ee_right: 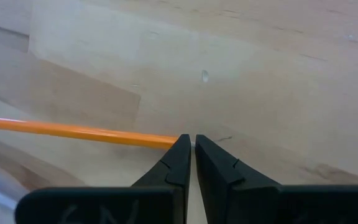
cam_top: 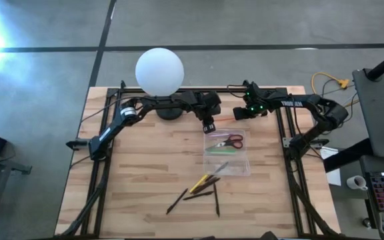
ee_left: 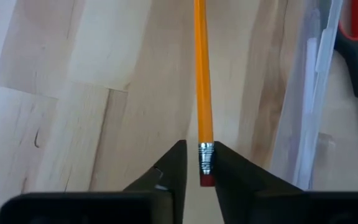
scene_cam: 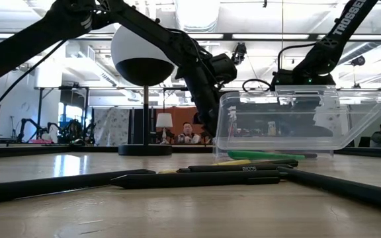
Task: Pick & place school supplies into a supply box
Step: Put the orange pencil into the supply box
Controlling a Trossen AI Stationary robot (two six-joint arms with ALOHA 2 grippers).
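Note:
An orange pencil (ee_left: 202, 74) lies on the wooden table along the far wall of the clear supply box (cam_top: 227, 152). My left gripper (ee_left: 200, 144) is at its eraser end, just off the box's far left corner (cam_top: 209, 128). My right gripper (ee_right: 190, 138) is shut, with its tips at the pencil's other end (ee_right: 166, 140). Red-handled scissors (cam_top: 231, 141) and a green marker (cam_top: 219, 151) lie in the box. Several dark pens and a yellow pencil (cam_top: 202, 187) lie on the table near the front edge. My left gripper has the pencil's metal ferrule and red eraser (ee_left: 206, 163) between its two fingers, one on each side. The fingers slant down and lie in line with the pencil. The pencil runs straight away from them, low over the table. My right gripper's shut fingertips (ee_right: 180, 149) stand at the pencil's other end; whether they touch it cannot be told.
A white globe lamp (cam_top: 159, 72) on a black base stands at the table's far edge, behind my left arm. The box's clear wall (ee_left: 309, 112) runs close beside the pencil. In the low view the loose pens (scene_cam: 197, 178) lie in front of the box (scene_cam: 303, 122).

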